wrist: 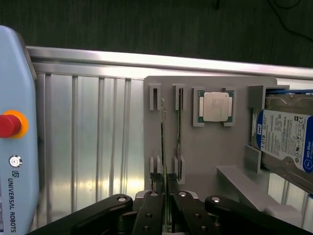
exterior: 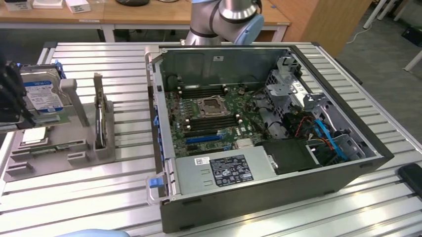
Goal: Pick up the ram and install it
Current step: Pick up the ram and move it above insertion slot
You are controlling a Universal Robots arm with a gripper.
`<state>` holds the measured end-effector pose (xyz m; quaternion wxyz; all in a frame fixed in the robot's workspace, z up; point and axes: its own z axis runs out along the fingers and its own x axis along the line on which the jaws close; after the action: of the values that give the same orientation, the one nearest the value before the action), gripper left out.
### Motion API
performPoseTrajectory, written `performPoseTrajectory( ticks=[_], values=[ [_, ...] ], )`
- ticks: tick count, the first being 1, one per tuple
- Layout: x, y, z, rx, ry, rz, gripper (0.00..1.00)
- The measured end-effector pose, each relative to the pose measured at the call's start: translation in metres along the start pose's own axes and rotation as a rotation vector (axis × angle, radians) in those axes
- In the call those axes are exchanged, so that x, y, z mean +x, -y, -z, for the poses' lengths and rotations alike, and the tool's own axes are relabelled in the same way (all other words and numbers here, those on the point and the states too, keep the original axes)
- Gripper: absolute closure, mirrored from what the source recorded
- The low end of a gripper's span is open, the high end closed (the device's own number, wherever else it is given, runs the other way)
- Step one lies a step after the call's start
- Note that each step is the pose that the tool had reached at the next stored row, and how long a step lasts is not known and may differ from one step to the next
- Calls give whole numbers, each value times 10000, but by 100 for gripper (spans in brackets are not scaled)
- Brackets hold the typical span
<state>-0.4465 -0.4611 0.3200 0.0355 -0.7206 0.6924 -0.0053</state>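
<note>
Blk hand (wrist: 164, 179) clamped tight on thin flat ram (wrist: 163, 139), edge-on above matte gry slotted holder (wrist: 210, 147)

Teach pendant (wrist: 14, 147), pale casing: "UNIVERSAL ROBOTS" printed along edge, small UR logo beside it.
Hard drive (wrist: 286, 139), blue-white label: "WD Blue" legible, big figure starting with "1", remaining print too fine.
Power supply label (exterior: 230, 170), black with white print: too small to read. White barcode sticker (exterior: 201, 161) next to it, likewise.
Ram stick (wrist: 163, 142) edge-on: markings not legible.

Second stick (wrist: 179, 132) just beside ram (wrist: 163, 142)
</note>
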Motion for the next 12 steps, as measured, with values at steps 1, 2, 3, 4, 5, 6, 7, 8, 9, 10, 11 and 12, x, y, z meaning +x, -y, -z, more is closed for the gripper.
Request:
performPoseTrajectory(
  ticks=[1,2,3,4,5,6,7,8,9,10,11,12],
  values=[
    [1,25,3,-1,13,-1,86],
    [2,48,8,-1,31,-2,86],
    [2,73,14,0,52,-3,86],
    [3,95,19,1,74,-5,86],
    [4,117,24,3,95,-5,86],
    [4,138,29,4,115,-6,86],
    [5,160,34,4,134,-7,86],
    [6,183,38,6,154,-8,86],
    [7,206,44,6,175,-9,86],
    [7,231,50,6,197,-10,86],
    [8,255,56,7,218,-12,86],
    [8,280,61,8,238,-14,86]
  ],
)
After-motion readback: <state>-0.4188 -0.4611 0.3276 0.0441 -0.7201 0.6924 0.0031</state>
